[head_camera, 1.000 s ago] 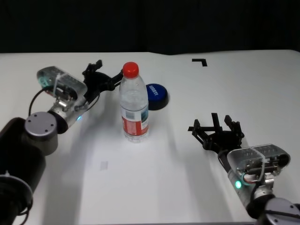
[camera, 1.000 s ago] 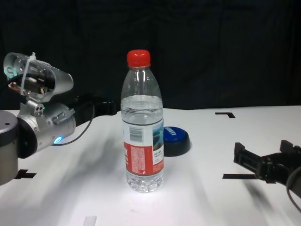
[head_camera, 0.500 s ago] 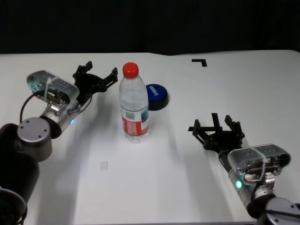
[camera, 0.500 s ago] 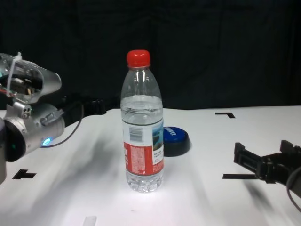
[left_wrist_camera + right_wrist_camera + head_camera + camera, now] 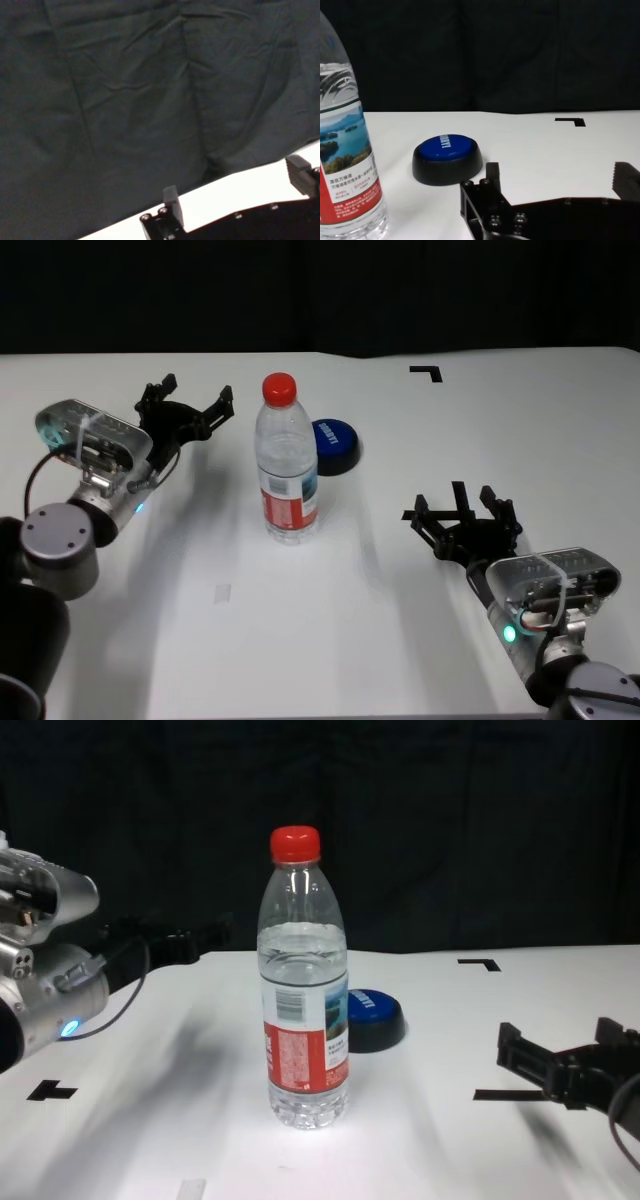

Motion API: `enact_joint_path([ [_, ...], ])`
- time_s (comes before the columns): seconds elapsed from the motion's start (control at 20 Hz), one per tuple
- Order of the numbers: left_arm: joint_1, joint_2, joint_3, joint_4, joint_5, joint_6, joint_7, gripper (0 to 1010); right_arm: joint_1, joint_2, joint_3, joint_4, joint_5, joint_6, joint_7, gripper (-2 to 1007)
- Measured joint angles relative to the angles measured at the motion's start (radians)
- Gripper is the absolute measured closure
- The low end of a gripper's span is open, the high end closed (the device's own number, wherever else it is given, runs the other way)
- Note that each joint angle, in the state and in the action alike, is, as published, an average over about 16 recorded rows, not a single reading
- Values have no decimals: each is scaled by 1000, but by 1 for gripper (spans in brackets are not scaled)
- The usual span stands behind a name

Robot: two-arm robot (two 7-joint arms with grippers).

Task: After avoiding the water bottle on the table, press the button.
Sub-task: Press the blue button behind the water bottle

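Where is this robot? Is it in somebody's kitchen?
Probably not a kitchen; it looks like a robot test room. The white table has black tape marks, a dark curtain hangs behind it, and only a water bottle and a blue button sit there.

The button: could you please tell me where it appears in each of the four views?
Head view: the button sits just behind and right of the bottle.
Chest view: it peeks out right of the bottle.
Right wrist view: centre-left.
Left wrist view: not in it.
Shared landmark: the bottle.

Red-capped water bottle [image 5: 287,462], blue button [image 5: 334,444]
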Motion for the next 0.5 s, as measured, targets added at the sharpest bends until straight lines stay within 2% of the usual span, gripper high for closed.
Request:
enact_joint_path([
  [0.5, 98, 14, -37, -138, 4, 47, 39, 7, 0, 0, 0, 0, 0, 0, 0, 2],
])
